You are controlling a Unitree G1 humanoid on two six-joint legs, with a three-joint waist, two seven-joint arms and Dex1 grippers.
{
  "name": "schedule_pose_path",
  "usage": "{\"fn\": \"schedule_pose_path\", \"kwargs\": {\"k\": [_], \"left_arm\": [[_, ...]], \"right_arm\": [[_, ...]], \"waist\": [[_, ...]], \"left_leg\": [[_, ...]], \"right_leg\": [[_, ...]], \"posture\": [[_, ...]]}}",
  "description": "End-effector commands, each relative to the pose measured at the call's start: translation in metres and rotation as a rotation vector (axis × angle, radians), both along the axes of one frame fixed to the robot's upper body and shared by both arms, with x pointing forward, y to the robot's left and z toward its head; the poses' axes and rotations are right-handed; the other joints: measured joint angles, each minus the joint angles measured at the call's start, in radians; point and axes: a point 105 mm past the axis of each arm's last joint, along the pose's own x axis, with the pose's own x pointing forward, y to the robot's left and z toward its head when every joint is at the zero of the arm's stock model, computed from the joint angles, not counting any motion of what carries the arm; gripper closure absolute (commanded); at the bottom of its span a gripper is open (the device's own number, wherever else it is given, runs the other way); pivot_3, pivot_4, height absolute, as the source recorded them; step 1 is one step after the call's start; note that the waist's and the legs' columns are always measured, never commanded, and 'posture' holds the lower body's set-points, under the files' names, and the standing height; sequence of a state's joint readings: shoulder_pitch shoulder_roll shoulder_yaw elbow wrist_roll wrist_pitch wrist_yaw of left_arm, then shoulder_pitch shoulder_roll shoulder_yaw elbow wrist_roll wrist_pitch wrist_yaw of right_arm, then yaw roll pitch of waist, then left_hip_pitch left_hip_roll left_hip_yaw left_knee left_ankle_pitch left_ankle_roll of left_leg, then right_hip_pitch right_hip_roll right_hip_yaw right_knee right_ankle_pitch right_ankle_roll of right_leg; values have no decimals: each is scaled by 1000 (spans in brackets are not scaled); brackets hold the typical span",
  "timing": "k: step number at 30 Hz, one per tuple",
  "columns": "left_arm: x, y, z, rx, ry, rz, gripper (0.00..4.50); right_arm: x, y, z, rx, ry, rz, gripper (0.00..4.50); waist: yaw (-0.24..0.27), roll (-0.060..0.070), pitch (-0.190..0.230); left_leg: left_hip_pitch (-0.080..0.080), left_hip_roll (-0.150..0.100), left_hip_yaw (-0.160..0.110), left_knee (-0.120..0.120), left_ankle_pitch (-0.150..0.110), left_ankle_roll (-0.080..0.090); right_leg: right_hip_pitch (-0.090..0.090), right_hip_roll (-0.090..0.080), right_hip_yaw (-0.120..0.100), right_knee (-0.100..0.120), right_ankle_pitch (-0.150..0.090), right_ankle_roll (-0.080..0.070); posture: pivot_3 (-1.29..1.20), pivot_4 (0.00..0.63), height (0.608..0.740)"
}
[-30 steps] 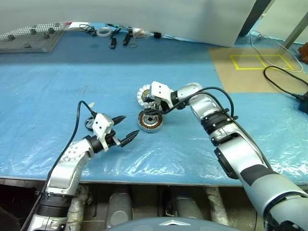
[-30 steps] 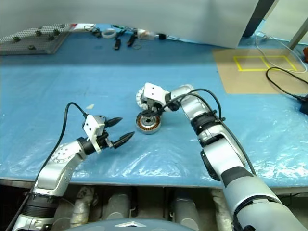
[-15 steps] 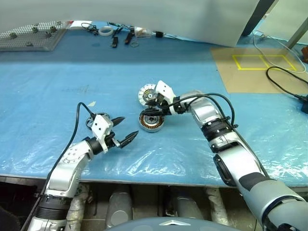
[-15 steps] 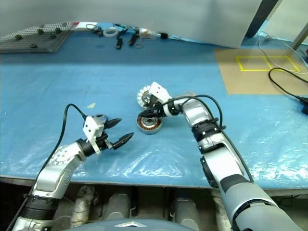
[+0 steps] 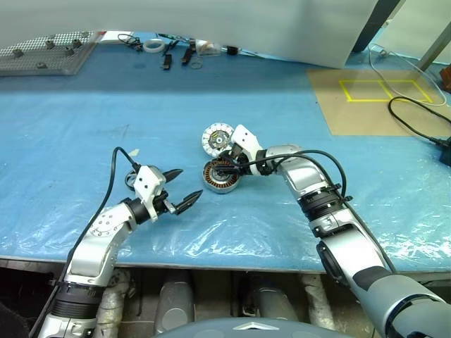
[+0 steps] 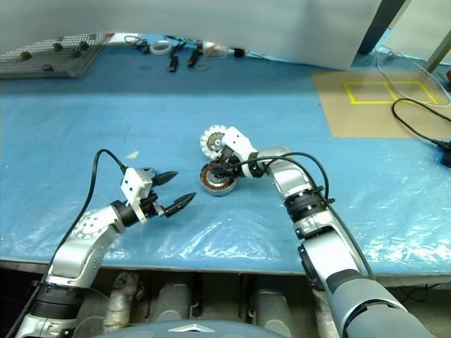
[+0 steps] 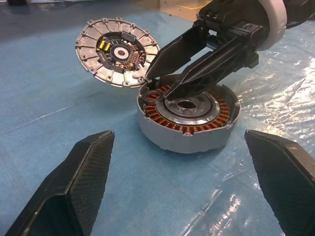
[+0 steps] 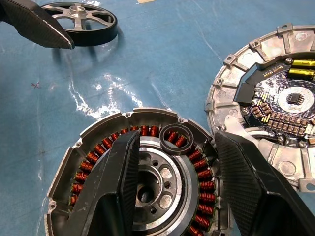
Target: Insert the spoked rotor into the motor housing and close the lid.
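The motor housing [image 5: 222,177] lies open on the blue table, its copper windings and silver hub [image 8: 152,184] showing. A small black ring [image 8: 177,139] rests on the windings at the housing's far edge. My right gripper [image 5: 219,165] hangs open just over the housing, fingers [image 8: 115,182] spread either side of the hub, tips near the ring without touching it. The lid [image 5: 217,137] lies segmented face up, touching the housing's far side. The spoked rotor [image 8: 96,35] lies flat to the left, just behind my left gripper [image 5: 189,184], which is open, level and empty.
A perforated board [image 5: 42,53] sits at the back left. Tools, cables and a tape roll [image 5: 151,46] lie along the back edge. A brown mat with a yellow square [image 5: 380,91] and a black cable [image 5: 416,120] are at the right. Wrinkled plastic covers the table's front.
My right gripper has sunk and rolled over the housing, uncovering the lid behind it. My left arm has stayed still.
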State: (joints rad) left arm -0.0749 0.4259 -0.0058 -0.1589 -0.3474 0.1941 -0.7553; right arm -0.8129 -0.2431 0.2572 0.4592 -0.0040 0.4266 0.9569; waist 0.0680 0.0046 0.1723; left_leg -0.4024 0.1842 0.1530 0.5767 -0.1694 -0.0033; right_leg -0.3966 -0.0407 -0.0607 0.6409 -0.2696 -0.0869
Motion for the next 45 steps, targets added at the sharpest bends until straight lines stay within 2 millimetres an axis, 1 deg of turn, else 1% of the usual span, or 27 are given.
{"fn": "schedule_pose_path", "kwargs": {"k": [1, 8, 11, 19, 24, 29, 34, 39, 42, 45], "left_arm": [[-1, 0, 8, 5, -35, -5, 0], [-3, 1, 6, 2, -31, 2, 0], [-3, 0, 6, 2, -30, 1, 0], [-2, -1, 6, 0, -32, -5, 0], [-2, 0, 8, 3, -35, -16, 0], [-5, 1, 9, -1, -34, -26, 0], [-4, 3, 9, 0, -33, -18, 0], [-4, 2, 8, 0, -33, -17, 0], [-4, 0, 7, 0, -31, -19, 0], [-4, -1, 6, 0, -29, -20, 0]], "right_arm": [[-1, 2, 5, 3, -12, 15, 1979], [-8, 5, 14, 24, -22, 47, 1979], [-10, 6, 15, 27, -23, 55, 1979], [-13, 4, 0, 6, 26, 44, 1979], [-11, 4, -5, 1, 28, 32, 1979], [-8, 7, -2, 18, 22, 24, 1979], [-8, 15, 5, 52, 15, 30, 1979], [-7, 16, 6, 54, 14, 28, 1979], [-4, 15, 2, 38, 10, 3, 1979], [3, 12, 0, 42, 14, -55, 1979]], "waist": [[0, 0, 0], [0, 0, 0], [0, 0, 0], [0, 0, 0], [0, 0, 0], [0, 0, 0], [0, 0, 0], [0, 0, 0], [0, 0, 0], [-1, 0, 0]], "left_leg": [[0, 0, 0, 0, 0, 0], [0, 0, 0, 0, 0, 0], [0, 0, 0, 0, 0, 0], [0, 0, 0, 0, 0, 0], [0, 0, 0, 0, -1, -1], [1, 0, 0, 0, -2, -3], [1, 0, 0, 0, -2, -3], [1, 0, 0, 0, -1, -3], [1, 0, 0, 0, -2, -3], [2, 0, 0, 0, -2, -3]], "right_leg": [[0, 0, 0, 0, 0, 0], [0, 0, 0, 0, 0, 1], [0, 0, 0, 0, 1, 1], [0, 0, 0, 0, 1, 1], [0, 0, 0, 0, 0, 1], [1, 0, 0, 0, 1, 1], [1, 0, 0, 0, 0, 0], [1, 0, 0, 0, 0, 0], [1, 0, 0, 0, 0, 0], [1, 0, 0, 0, 0, 0]], "posture": [[0, 150, 740], [0, 150, 740], [0, 150, 740], [0, 150, 740], [0, 150, 740], [0, 150, 740], [0, 150, 740], [0, 150, 740], [0, 150, 740], [0, 150, 740]]}}
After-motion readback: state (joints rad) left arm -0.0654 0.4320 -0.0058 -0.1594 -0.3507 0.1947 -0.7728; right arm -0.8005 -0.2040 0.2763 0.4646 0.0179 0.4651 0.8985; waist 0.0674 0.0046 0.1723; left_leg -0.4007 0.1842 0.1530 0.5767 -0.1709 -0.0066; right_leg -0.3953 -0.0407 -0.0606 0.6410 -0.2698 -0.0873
